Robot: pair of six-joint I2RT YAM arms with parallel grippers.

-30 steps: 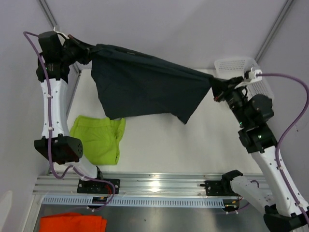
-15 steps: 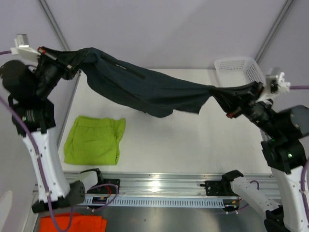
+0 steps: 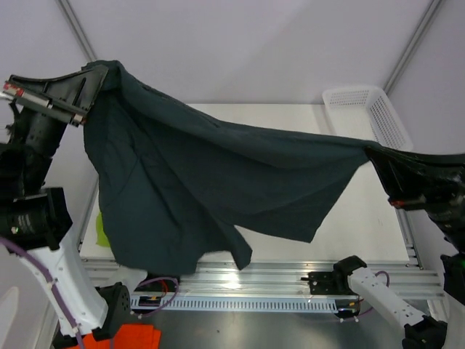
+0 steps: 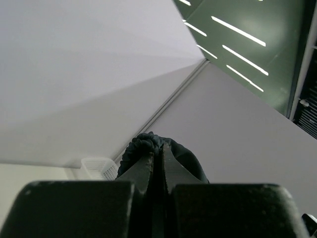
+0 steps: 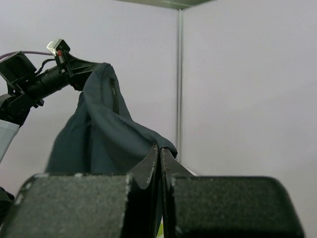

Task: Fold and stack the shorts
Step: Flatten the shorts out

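Progress, top view: dark shorts (image 3: 218,189) unfolded, airborne over worktop (image 3: 349,225), strung between left pincer (image 3: 91,78) and right pincer (image 3: 376,154). Long axis runs left-right, high above far-left corner, sloping down to right edge; loose hem hangs toward near edge. Sliver of lime shorts (image 3: 102,234) shows at left edge, rest hidden; nothing stacked.
Left wrist: pincer pressed together, pinching dark fabric bunch.
Right wrist: same, pinching a dark corner.

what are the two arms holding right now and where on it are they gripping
Both hold the dark shorts stretched in the air: the left fingers pinch one end, the right fingers the opposite end.
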